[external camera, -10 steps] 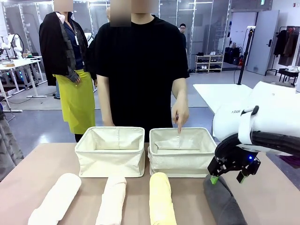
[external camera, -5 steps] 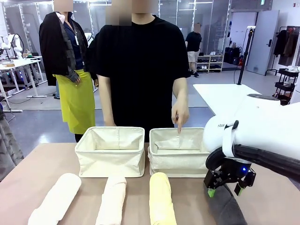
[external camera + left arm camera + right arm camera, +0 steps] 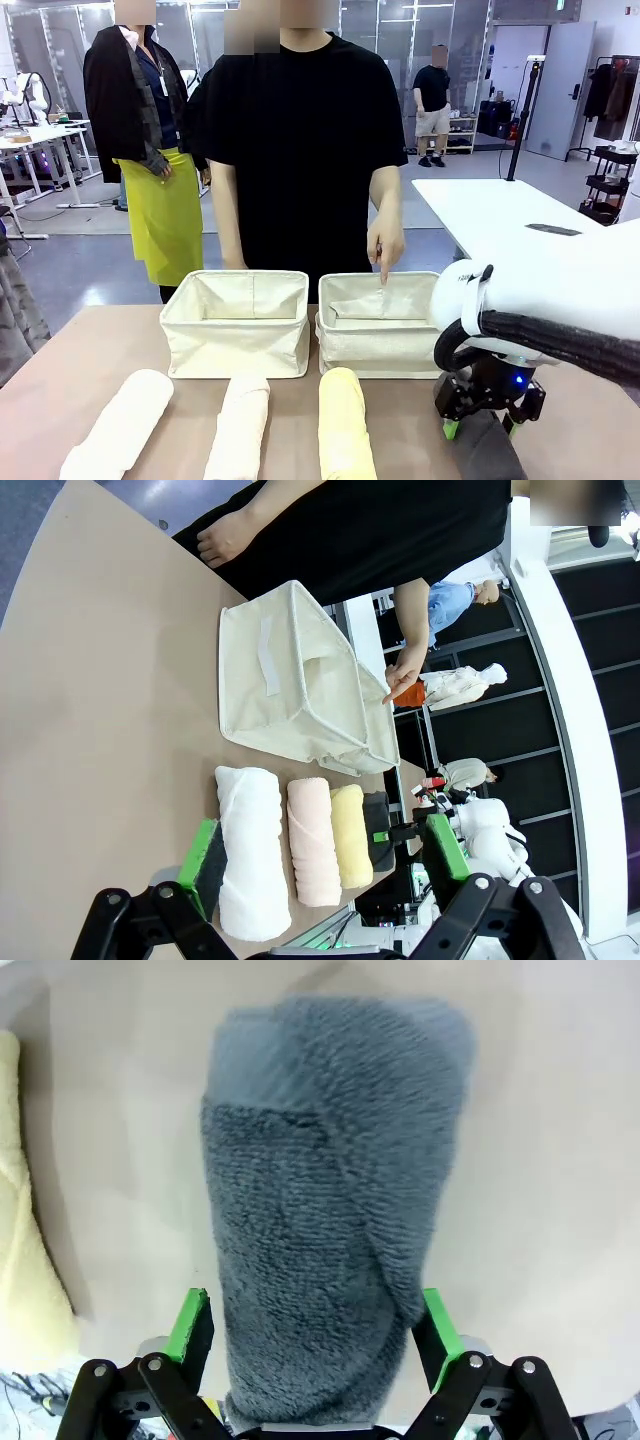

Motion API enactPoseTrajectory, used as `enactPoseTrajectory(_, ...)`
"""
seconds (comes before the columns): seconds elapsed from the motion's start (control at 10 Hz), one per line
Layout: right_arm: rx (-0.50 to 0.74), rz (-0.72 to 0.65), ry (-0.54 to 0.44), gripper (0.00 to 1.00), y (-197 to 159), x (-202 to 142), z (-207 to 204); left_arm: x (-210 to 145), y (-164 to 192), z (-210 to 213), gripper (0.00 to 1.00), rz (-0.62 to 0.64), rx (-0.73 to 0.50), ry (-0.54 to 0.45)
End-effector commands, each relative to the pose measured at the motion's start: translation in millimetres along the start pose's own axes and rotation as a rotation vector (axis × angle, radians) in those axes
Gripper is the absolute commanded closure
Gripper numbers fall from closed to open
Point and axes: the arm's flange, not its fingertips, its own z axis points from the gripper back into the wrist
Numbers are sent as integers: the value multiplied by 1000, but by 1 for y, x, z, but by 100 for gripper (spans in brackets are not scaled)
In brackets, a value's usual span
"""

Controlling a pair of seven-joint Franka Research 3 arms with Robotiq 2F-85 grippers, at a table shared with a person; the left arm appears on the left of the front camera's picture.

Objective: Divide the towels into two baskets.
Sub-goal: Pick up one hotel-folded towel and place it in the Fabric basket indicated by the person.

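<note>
Four rolled towels lie in a row at the table's near edge: white, cream, pale yellow and dark grey. Behind them stand two cream canvas baskets, the left one and the right one. My right gripper is open and low over the dark grey towel, with a green pad on each side of the roll. My left gripper is open and holds nothing; it hangs well above the table, with the white towel far below it.
A person in black stands at the far side, with one hand pointing a finger down into the right basket. The pale yellow towel lies close to the left of the grey one. Bare tabletop extends to the right.
My right arm has come down, bringing its open fingers from above the dark grey towel to either side of it. The person's pointing hand has stayed put.
</note>
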Motion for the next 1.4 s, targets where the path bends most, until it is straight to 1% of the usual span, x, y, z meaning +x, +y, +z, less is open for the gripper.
enactPoseTrajectory(0.0, 66, 30, 32, 0, -17, -31, -18, 1, -1, 2, 0, -3, -8, -8)
enactPoseTrajectory(0.2, 66, 43, 48, 0, -16, -30, -21, 1, -1, 2, 0, -3, -8, -8)
enactPoseTrajectory(0.3, 42, 46, 40, 20, -15, -31, -24, 1, -1, 2, 0, -3, -8, -8)
enactPoseTrajectory(0.4, 33, 52, 45, 20, -14, -32, -26, 1, -1, 2, 0, -3, -8, -8)
enactPoseTrajectory(0.5, 26, 49, 43, 39, -15, -32, -25, 1, -1, 2, 0, -3, -8, -8)
enactPoseTrajectory(0.6, 28, 40, 33, 21, -16, -32, -21, 1, -1, 2, 0, -3, -8, -8)
enactPoseTrajectory(0.7, 30, 35, 23, 59, -16, -32, -19, 1, -1, 2, 0, -3, -8, -8)
enactPoseTrajectory(0.8, 12, 37, 14, 41, -17, -32, -18, 1, -1, 2, 0, -3, -8, -8)
enactPoseTrajectory(0.9, 29, 38, 31, 41, -4, -2, -10, 1, -1, 2, 0, -3, -8, -8)
enactPoseTrajectory(1.3, 29, 38, 31, 41, -4, -2, -10, 1, -1, 2, 0, -3, -8, -8)
